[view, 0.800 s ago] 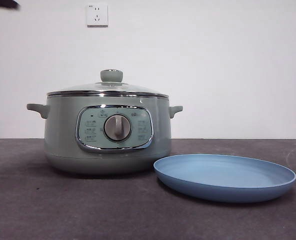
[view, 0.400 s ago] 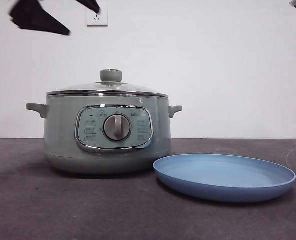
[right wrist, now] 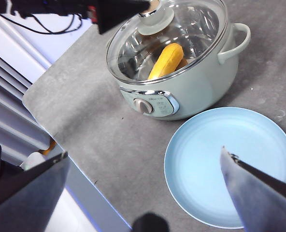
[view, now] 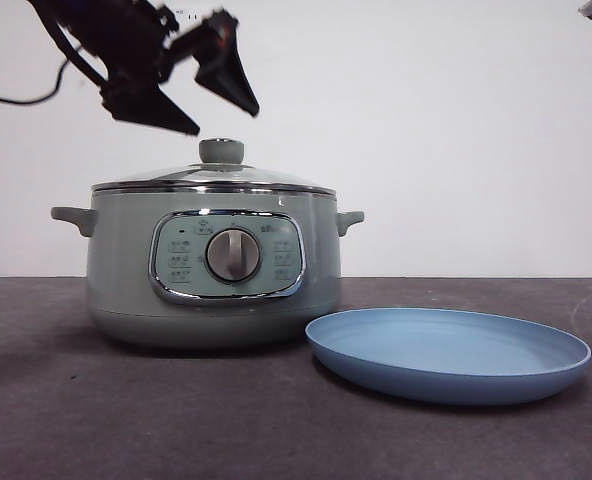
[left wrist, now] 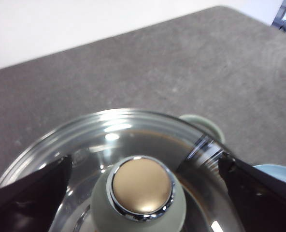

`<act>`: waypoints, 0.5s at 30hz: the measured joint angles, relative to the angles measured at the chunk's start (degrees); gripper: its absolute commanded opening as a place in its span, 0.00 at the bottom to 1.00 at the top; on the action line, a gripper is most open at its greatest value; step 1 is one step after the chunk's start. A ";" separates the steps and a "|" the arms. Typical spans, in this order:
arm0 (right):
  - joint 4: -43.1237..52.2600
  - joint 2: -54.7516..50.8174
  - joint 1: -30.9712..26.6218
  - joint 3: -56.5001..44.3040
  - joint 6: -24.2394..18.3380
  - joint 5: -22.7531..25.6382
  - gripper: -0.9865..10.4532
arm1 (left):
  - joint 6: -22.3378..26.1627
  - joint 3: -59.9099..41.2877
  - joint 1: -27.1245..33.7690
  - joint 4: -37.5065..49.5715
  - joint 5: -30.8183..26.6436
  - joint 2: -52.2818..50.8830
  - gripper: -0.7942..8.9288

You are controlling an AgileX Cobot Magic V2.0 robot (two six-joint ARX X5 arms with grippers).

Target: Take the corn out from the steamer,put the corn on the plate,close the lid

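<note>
The left gripper [view: 208, 100] hovers with jaws spread just above the lid's knob [left wrist: 142, 187], so lifting the lid [view: 214, 179] off the steamer [view: 214, 265] is the step in hand; next it must descend and clamp the knob. The corn [right wrist: 166, 61] lies inside under the glass, the plate [view: 448, 352] waits beside, and the right gripper [right wrist: 143, 166] hangs high over it, jaws spread.

Between the black jaws of the left gripper [left wrist: 142, 169] sits the lid [view: 214, 178]: clear glass, chrome rim, a sage-green knob [left wrist: 142, 189] capped in dull gold. Through the glass shows the yellow-orange corn [right wrist: 166, 61]. The steamer [view: 214, 265] is pale sage green with a chrome-framed panel and silver dial [view: 233, 255]. The plate [right wrist: 230, 166] under the right gripper's [right wrist: 143, 193] black jaws is light blue, on a dark grey table [view: 126, 420].
</note>
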 measured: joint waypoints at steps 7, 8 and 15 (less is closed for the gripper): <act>0.00 0.00 0.00 0.00 0.00 0.02 0.61 | 0.35 0.00 -0.96 0.83 -2.97 2.71 0.66; -0.02 0.00 0.00 0.00 0.00 0.02 0.61 | 0.39 0.00 -1.16 0.85 -3.26 2.95 0.66; 0.00 0.04 0.00 0.00 0.00 0.00 0.61 | 0.44 0.00 -1.66 0.87 -3.58 3.72 0.57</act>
